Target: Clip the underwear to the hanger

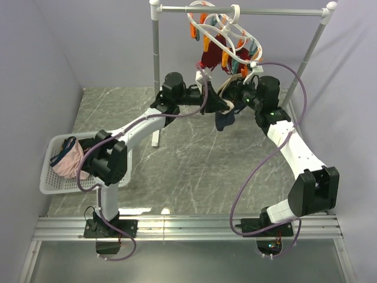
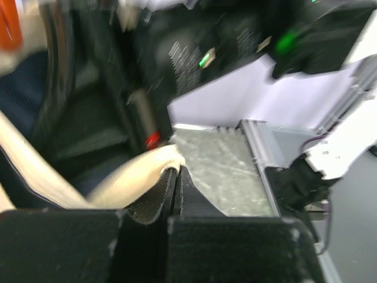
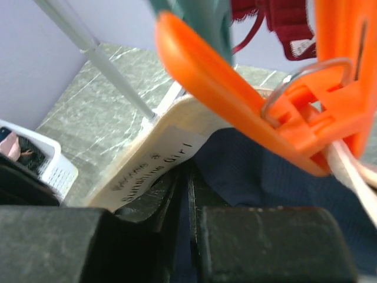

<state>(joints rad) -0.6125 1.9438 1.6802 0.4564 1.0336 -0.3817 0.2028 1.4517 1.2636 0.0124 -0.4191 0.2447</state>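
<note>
Fingers pinched fully together, the left gripper [image 2: 177, 177] and right gripper [image 3: 187, 174] clamp the beige waistband of the underwear [image 1: 224, 120]. The waistband runs left-to-right under the hanger [image 1: 219, 26], beside an orange clip [image 3: 235, 100], and the navy body hangs downward.

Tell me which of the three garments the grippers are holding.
The navy underwear with the beige lining, pinched by the left gripper and right gripper below the hanger. The maroon garment hangs from it; the pink garment lies in the basket.

underwear [image 1: 224, 122]: mostly hidden | orange clip [image 3: 235, 106]: cut by top edge
</note>
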